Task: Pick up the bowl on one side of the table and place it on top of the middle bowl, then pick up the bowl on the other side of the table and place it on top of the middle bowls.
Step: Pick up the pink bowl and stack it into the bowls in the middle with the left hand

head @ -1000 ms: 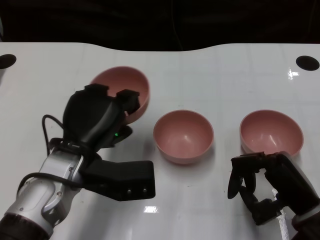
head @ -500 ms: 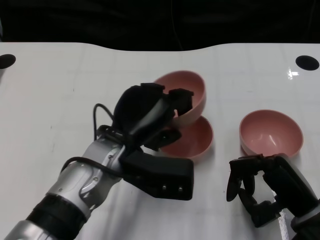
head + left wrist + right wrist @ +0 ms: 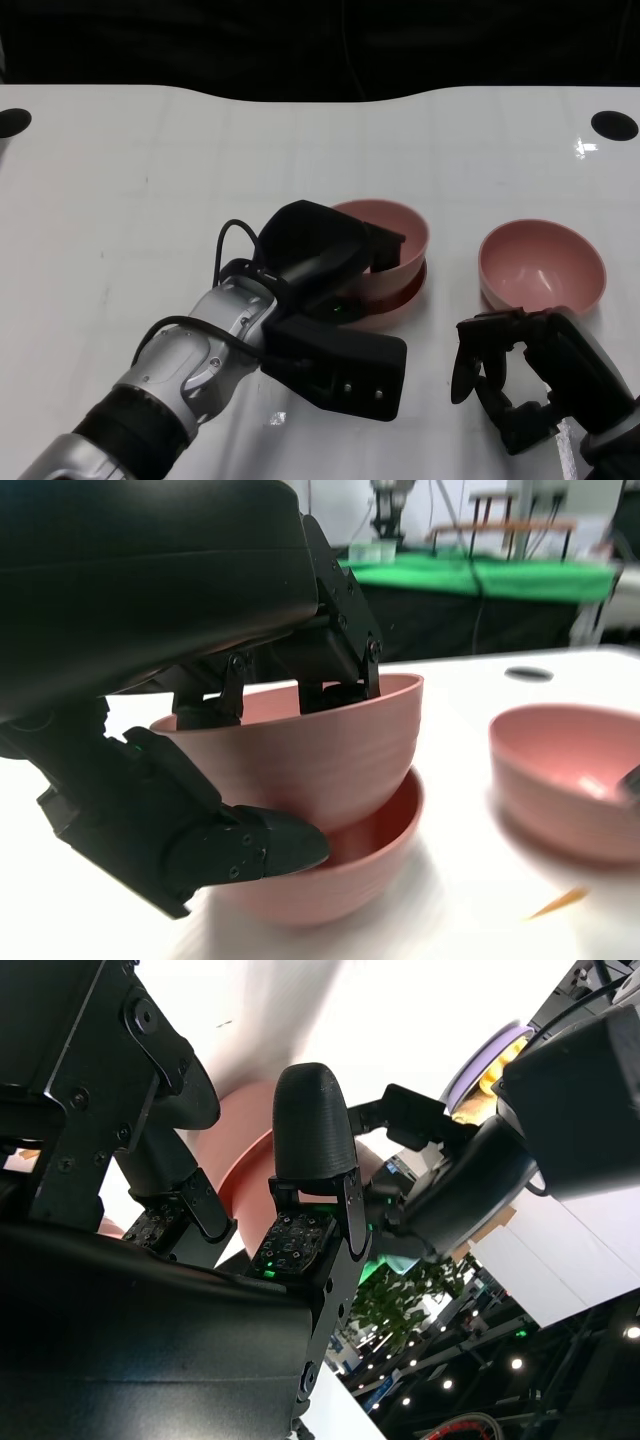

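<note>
the left hand point(image 3: 320, 262) grips the carried bowl point(image 3: 300, 755) by its rim, seated tilted in the middle bowl point(image 3: 375, 850). level it, then release. the right hand point(image 3: 520, 380), fingers closed, holds nothing near the right bowl point(image 3: 543, 263).

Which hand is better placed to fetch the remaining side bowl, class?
The right hand: it holds nothing and sits beside the lone bowl; the left hand grips the stacked bowl.

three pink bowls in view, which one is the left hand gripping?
The upper bowl of the middle pair: the left hand grips its rim as it sits in the lower bowl. The right-side bowl stands alone, untouched.
</note>
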`<state>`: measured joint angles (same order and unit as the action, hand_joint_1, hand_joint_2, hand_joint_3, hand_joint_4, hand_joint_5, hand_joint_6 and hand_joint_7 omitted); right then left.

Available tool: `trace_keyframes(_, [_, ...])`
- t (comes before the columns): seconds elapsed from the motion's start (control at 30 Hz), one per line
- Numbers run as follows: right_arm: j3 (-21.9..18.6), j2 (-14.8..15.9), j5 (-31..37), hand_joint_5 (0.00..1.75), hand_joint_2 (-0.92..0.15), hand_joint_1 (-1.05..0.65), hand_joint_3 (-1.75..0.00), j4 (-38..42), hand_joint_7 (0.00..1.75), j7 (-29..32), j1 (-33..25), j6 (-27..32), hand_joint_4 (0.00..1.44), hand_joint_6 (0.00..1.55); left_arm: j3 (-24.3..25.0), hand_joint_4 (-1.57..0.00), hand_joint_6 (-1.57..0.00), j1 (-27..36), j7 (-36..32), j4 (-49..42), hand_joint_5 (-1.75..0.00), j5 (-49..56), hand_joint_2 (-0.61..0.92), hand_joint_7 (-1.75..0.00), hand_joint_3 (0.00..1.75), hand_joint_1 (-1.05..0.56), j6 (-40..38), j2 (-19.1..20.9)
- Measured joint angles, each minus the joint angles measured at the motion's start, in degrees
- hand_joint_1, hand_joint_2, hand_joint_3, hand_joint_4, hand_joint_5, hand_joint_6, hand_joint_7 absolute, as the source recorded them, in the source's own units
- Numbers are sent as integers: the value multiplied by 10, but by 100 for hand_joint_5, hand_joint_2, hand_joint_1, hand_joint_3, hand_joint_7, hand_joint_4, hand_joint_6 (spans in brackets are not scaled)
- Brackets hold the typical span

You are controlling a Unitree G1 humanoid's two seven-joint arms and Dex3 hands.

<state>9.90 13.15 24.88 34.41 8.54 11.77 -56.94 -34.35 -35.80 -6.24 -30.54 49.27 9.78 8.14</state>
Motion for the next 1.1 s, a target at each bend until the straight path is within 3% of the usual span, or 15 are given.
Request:
trace_keyframes(0.1, [0,0,0,164,3,24,-175,0,124,0,0,-1,106,106,-20,-47,-55,-3,52,33,-50,41,91,-19,30,-46,-29,21])
trace_keyframes(0.27, [0,0,0,164,3,25,-175,0,124,0,0,-4,107,106,-41,-24,-37,-4,105,110,-25,108,92,-1,24,-60,-71,53])
trace_keyframes(0.6, [0,0,-1,163,1,25,-175,0,125,-1,1,-6,108,107,-19,-1,-15,44,153,207,-19,90,92,0,49,-83,-87,77])
trace_keyframes(0.87, [0,0,-1,168,3,25,-175,-2,125,-1,-1,-5,107,105,58,0,-17,107,144,280,-35,31,92,-2,43,-76,-71,105])
trace_keyframes(1.1, [-1,0,-3,173,3,26,-175,-7,126,-3,-2,3,105,105,141,-8,-27,203,47,296,-54,-66,92,-6,36,-66,37,132])
